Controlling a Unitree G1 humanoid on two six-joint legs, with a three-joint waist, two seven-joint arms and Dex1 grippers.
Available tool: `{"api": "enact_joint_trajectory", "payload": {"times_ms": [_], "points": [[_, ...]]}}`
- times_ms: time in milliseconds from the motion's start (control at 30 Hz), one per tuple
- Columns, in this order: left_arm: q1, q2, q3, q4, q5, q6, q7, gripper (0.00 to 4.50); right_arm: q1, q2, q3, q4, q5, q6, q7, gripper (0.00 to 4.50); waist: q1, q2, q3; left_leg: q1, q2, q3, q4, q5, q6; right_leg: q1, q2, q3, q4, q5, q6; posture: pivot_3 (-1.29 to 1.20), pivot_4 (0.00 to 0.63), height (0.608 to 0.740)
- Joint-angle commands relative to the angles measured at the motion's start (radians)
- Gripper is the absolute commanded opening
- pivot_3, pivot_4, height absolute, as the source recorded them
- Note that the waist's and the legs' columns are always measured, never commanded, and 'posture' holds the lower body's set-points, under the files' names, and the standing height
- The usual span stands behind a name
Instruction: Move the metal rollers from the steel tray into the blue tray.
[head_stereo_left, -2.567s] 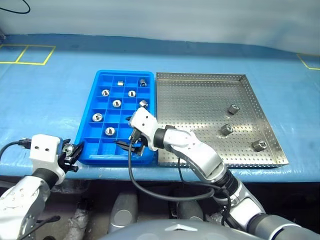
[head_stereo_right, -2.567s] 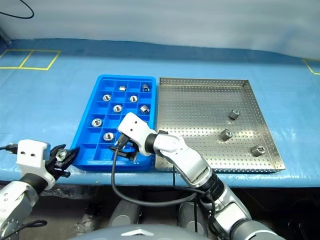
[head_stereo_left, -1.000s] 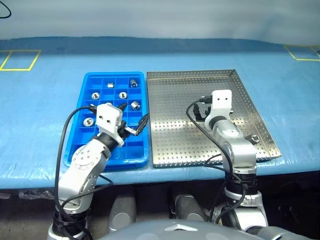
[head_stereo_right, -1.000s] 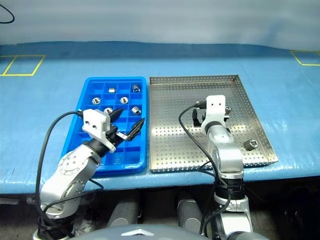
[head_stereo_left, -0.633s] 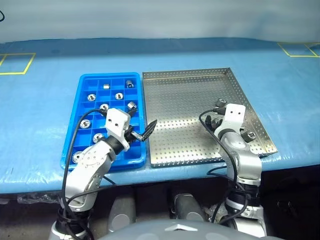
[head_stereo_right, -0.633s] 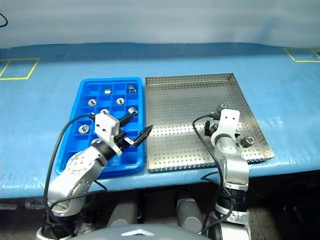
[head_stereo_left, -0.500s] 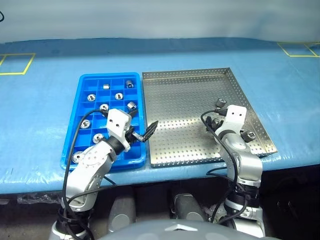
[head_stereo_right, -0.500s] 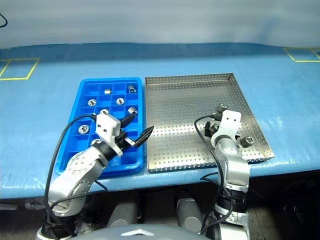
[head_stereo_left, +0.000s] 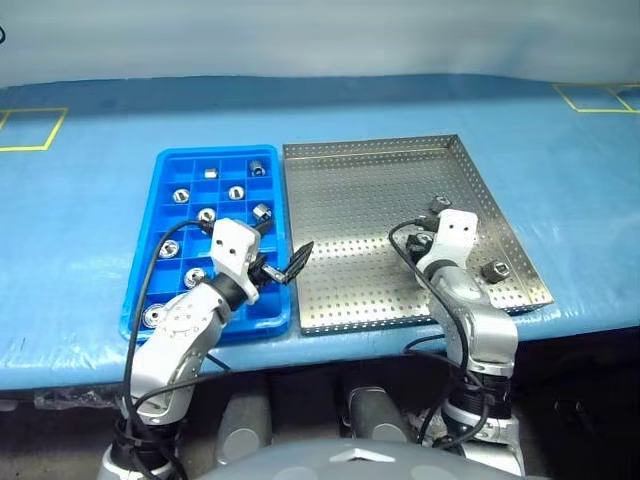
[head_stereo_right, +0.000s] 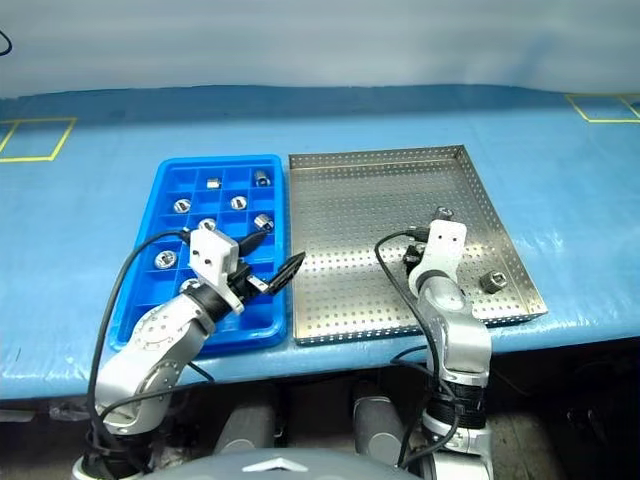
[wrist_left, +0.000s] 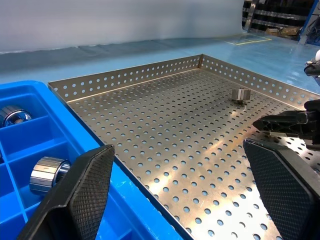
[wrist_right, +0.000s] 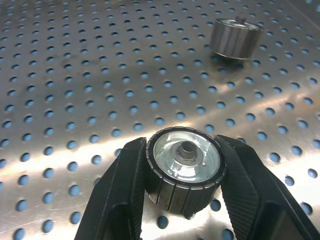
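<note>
The steel tray (head_stereo_left: 350, 200) lies right of the blue tray (head_stereo_left: 160, 190). My right gripper (wrist_right: 183, 175) is shut on a metal roller (wrist_right: 183, 157), low over the perforated floor near the tray's right side (head_stereo_left: 423, 244). Two more rollers rest loose in the steel tray, one just beyond the gripper (head_stereo_left: 440, 203) and one near the front right corner (head_stereo_left: 493, 269). Several rollers (head_stereo_left: 207, 215) sit in the blue tray's compartments. My left gripper (head_stereo_left: 283, 263) hangs open and empty over the blue tray's right rim, pointing toward the steel tray.
Both trays sit on a table covered in blue sheeting (head_stereo_left: 90, 230), close to its front edge. Yellow tape marks (head_stereo_left: 25, 130) lie at the far left and far right. The steel tray has a low perforated rim (wrist_left: 135, 75).
My right gripper has shut on a roller in the steel tray; half a second ago it stood open over it. The left gripper has stayed open in place since then.
</note>
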Motion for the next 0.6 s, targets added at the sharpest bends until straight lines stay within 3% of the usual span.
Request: {"api": "enact_joint_trajectory", "payload": {"times_ms": [33,267,600], "points": [[0.016,-0.013,0.043,-0.036,0.004,-0.045,0.034,4.50,-0.082,-0.010,0.076,-0.058,0.007,0.003,0.038,1.78,0.002,0.000,0.000,0.000,0.000,0.000,0.000,0.000,0.000,0.000,0.000,0.000,0.000,0.000,0.000,0.08,0.150,0.740],[0.112,-0.038,0.196,-0.110,0.010,-0.075,0.146,4.50,-0.313,0.040,0.276,0.070,0.015,-0.032,0.151,1.77,0.012,0.001,0.000,0.000,0.001,-0.001,-0.001,0.000,0.000,0.000,0.001,-0.001,0.001,0.001,-0.001,0.17,0.150,0.740],[0.247,-0.039,0.287,-0.195,0.015,-0.089,0.206,4.50,-0.408,0.119,0.438,0.289,-0.010,-0.153,0.253,1.77,0.080,0.000,0.000,-0.002,-0.001,-0.002,-0.001,0.000,0.000,0.000,-0.001,-0.003,-0.002,0.002,-0.004,0.26,0.150,0.740]]}}
